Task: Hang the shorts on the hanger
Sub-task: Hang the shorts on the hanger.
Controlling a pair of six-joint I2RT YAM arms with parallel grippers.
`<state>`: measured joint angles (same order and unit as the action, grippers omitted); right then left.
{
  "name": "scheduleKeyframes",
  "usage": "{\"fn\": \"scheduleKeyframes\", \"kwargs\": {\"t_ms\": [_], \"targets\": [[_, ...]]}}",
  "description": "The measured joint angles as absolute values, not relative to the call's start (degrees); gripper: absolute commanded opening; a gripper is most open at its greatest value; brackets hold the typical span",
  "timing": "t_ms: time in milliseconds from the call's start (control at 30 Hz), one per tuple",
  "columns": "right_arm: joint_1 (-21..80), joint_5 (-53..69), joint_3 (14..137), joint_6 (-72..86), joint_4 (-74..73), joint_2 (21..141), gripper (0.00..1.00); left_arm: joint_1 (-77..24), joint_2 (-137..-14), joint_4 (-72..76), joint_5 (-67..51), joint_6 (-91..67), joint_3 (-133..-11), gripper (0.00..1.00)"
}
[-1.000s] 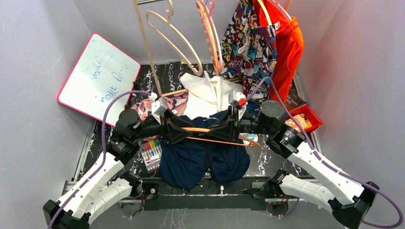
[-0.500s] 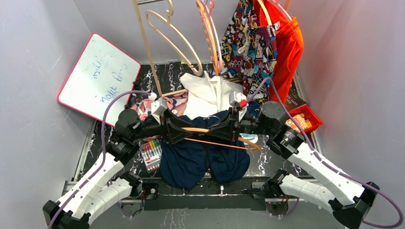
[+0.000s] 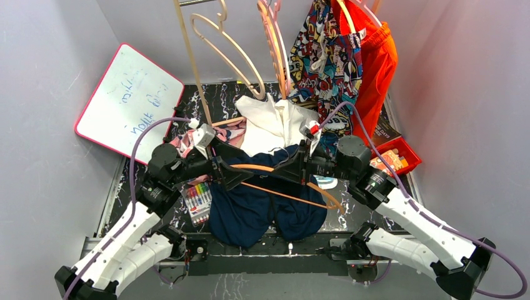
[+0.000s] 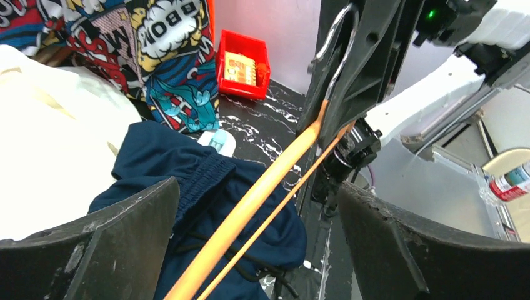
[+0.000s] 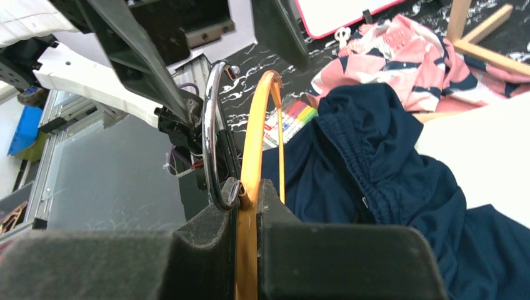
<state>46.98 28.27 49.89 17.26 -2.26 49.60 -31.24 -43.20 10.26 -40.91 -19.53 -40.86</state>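
Well, the job is only just getting going, I would say. The shorts (image 3: 250,212) lie on the table (image 3: 356,215) close to the robot's two arms. They are dark blue. Their stretchy top edge points away, toward a white cloth (image 3: 275,125), and their legs point back at the arms. No part of them is on the hanger (image 4: 250,209) yet.

The hanger is up in the air, lying across and over the shorts. The right gripper (image 5: 247,190) has its jaws squeezed tight on it, just by the silver hook (image 5: 209,137). So the hanger is held by that one arm alone.

The left gripper (image 4: 257,187) has its jaws spread wide apart. The orange bar of the hanger runs through the gap between them. From the left wrist view it does not look like either jaw touches the bar. The low end of the hanger is well above the shorts, and it does not touch the cloth.

So what is done? The hanger is picked up and sits right above the shorts. What is left? Almost all of it, I think. The shorts are not lifted, and nobody holds them. One arm would need to grab the cloth, most likely the left one, since it holds nothing. Then the shorts have to go over the hanger and hang there. A box of colour pens (image 3: 199,199) lies beside the shorts, out of the way
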Motion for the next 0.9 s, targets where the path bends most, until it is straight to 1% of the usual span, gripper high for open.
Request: {"fn": "scheduleKeyframes", "kwargs": {"t_ms": [167, 333, 433, 567, 700, 800, 833, 900], "targets": [[46.96, 24.93, 45.50, 20.14, -0.32, 45.95, 0.00, -31.22, -39.22, 9.82, -37.63, -19.27, -40.80, 0.98], [46.96, 21.21, 44.10, 22.02, 1.61, 43.09, 0.00, -31.24, -35.97, 5.54, -33.85, -17.45, -42.15, 0.98], [47.00, 16.75, 44.16, 22.35, 1.30, 42.54, 0.00, -31.24, -33.76, 2.13, -29.06, -16.69, -42.48, 0.99], [47.00, 7.79, 44.25, 21.45, -2.15, 42.11, 0.00, -31.24, -32.45, -4.45, -19.40, -16.75, -43.42, 0.98], [46.96, 2.39, 44.60, 20.29, -6.02, 41.28, 0.00, -31.24, -36.84, -13.74, -4.64, -17.45, -48.42, 0.98], [46.96, -0.34, 45.21, 19.29, -8.82, 40.58, 0.00, -31.24, -41.15, -20.80, 12.69, -18.70, -50.89, 0.98], [46.96, -1.43, 45.52, 19.03, -9.96, 40.27, 0.00, -31.22, -43.31, -23.99, 21.71, -19.03, -51.27, 0.98], [46.96, -2.98, 46.04, 18.31, -11.84, 39.57, 0.00, -31.22, -47.94, -27.11, 33.50, -19.70, -51.96, 0.98]]}}
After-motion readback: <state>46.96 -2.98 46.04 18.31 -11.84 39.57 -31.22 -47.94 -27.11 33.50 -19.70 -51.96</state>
